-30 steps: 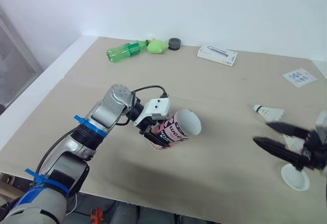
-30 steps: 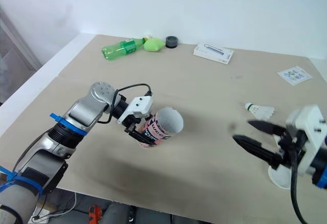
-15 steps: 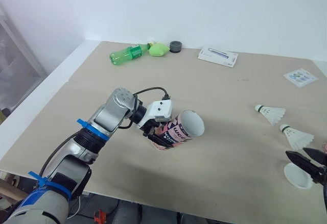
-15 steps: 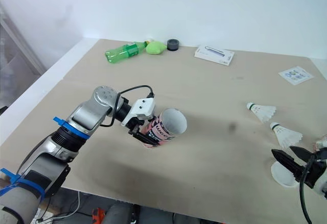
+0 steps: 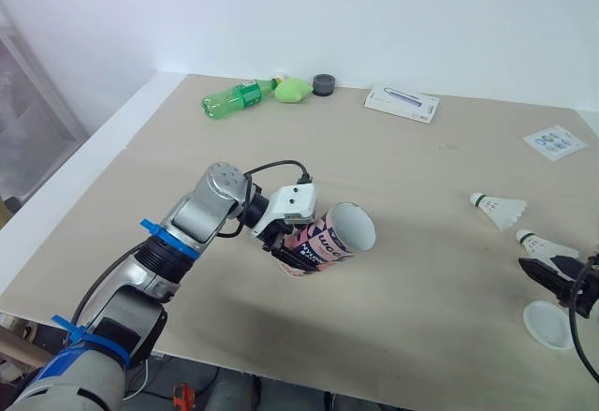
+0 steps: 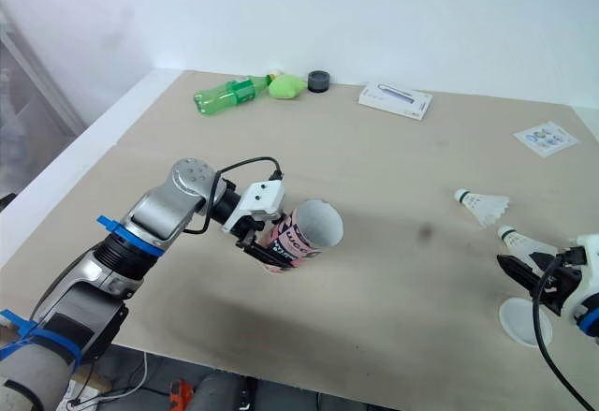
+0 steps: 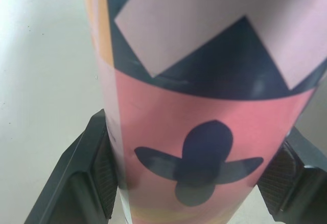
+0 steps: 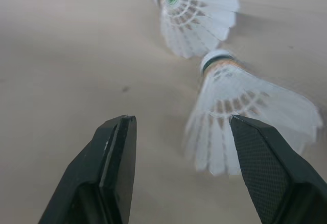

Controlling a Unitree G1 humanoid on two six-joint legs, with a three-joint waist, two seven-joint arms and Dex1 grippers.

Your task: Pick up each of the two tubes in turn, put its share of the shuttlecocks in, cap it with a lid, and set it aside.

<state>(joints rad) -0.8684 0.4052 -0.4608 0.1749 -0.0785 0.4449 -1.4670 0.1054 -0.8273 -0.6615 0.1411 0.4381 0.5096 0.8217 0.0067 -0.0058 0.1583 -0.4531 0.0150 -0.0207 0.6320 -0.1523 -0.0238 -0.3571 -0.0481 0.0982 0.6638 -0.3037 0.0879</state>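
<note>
Your right gripper (image 8: 181, 124), jaws wide apart, has moved from the white lid (image 5: 547, 324) up to the nearer shuttlecock (image 8: 240, 96) lying just beside one finger, while your left gripper (image 5: 284, 245) still clamps the tilted tube (image 5: 329, 236) above the table (image 5: 421, 177).

Txt on tube (image 5: 318, 242) partly legible

Taking the tube (image 5: 328, 238) as your mark, a far shuttlecock (image 5: 496, 207) and a near shuttlecock (image 5: 546, 244) lie well right of it, a lid (image 5: 547, 325) right and nearer you, a bottle (image 5: 234, 100) far behind-left, a box (image 5: 401, 103) far behind-right.
</note>
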